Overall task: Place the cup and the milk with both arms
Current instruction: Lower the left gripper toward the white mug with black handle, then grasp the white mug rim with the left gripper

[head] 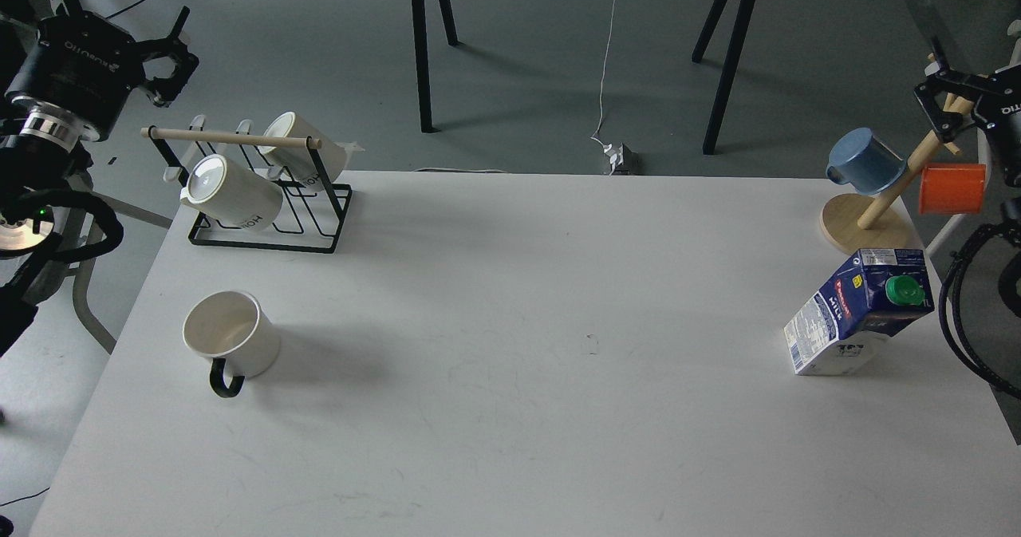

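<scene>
Nearest us, the enamel mug point(231, 335) stands upright on the white table point(510, 345), black handle toward us, well below and right of our left gripper point(171, 58). The milk carton point(861, 311) stands near the table's right edge, well below and left of our right gripper point(941, 94).

Farther back: wire rack point(267, 202) holding two lettered white mugs point(231, 192), just below the left jaws, which stand apart and empty. Right jaws, beside the wooden mug tree point(869, 222) with blue mug point(864, 162) and orange mug point(952, 188): seen partly, probably apart; we cannot tell.
</scene>
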You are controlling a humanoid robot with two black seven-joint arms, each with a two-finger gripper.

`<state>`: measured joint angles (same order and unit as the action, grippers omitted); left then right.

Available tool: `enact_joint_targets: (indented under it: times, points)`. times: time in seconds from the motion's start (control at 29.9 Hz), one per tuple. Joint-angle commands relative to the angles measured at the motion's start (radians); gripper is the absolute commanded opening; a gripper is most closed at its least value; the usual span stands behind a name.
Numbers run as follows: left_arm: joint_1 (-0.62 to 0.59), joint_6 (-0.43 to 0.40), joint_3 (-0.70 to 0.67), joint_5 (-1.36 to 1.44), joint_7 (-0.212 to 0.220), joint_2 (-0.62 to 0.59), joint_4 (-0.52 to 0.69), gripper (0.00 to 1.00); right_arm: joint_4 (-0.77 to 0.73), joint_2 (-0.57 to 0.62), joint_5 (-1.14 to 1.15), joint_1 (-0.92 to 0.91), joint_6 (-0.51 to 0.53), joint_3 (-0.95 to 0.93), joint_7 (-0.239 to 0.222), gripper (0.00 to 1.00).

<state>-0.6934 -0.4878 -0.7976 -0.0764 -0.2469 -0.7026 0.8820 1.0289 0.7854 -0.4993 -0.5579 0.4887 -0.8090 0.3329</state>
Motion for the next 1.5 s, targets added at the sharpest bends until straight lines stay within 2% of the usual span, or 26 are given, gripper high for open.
enact_joint_targets:
  times: [0.0, 0.1, 0.2, 0.27, 0.37, 0.5, 0.63, 0.73, 0.9, 0.97, 1.24, 1.37, 1.47]
  points:
    - [0.032, 0.043, 0.011, 0.212, -0.055, -0.121, 0.185, 1.0, 0.0, -0.002, 0.001, -0.007, 0.0, -0.012, 0.0, 1.0]
    - [0.064, 0.156, 0.02, 0.364, -0.055, -0.222, 0.38, 1.0, 0.013, 0.0, 0.001, -0.005, 0.0, -0.032, 0.0, 1.0]
    - [0.08, 0.222, 0.052, 0.525, -0.061, -0.284, 0.489, 0.98, 0.028, 0.0, 0.001, -0.004, 0.0, -0.053, 0.0, 1.0]
    - [0.083, 0.259, 0.061, 0.654, -0.075, -0.322, 0.515, 0.94, 0.03, 0.0, -0.001, -0.004, 0.0, -0.064, 0.0, 1.0]
    - [0.103, 0.333, 0.063, 0.896, -0.133, -0.357, 0.522, 0.88, 0.03, 0.001, 0.002, -0.005, 0.0, -0.068, -0.002, 1.0]
    - [0.17, 0.347, 0.07, 1.101, -0.13, -0.42, 0.523, 0.86, 0.03, 0.014, 0.011, -0.002, 0.0, -0.065, -0.002, 1.0]
    - [0.209, 0.356, 0.138, 1.233, -0.133, -0.468, 0.518, 0.86, 0.026, 0.031, 0.011, 0.006, 0.0, -0.065, -0.002, 1.0]
    - [0.216, 0.412, 0.196, 1.409, -0.14, -0.482, 0.506, 0.86, 0.023, 0.035, 0.011, 0.006, 0.0, -0.067, -0.002, 1.0]
    - [0.236, 0.652, 0.362, 1.717, -0.132, -0.471, 0.407, 0.86, 0.025, 0.035, 0.011, 0.006, 0.0, -0.067, -0.002, 1.0]
    - [0.236, 0.701, 0.417, 1.796, -0.124, -0.453, 0.353, 0.86, 0.025, 0.035, 0.011, 0.006, 0.0, -0.068, -0.002, 1.0]
    - [0.236, 0.735, 0.452, 1.912, -0.126, -0.264, 0.095, 0.86, 0.03, 0.037, 0.005, 0.004, 0.0, -0.084, -0.002, 1.0]
    - [0.239, 0.741, 0.452, 1.933, -0.124, -0.222, 0.074, 0.83, 0.031, 0.04, 0.005, 0.004, 0.0, -0.091, -0.002, 1.0]
    - [0.255, 0.741, 0.452, 1.934, -0.124, -0.219, 0.072, 0.77, 0.046, 0.047, 0.005, 0.004, 0.0, -0.093, 0.0, 1.0]
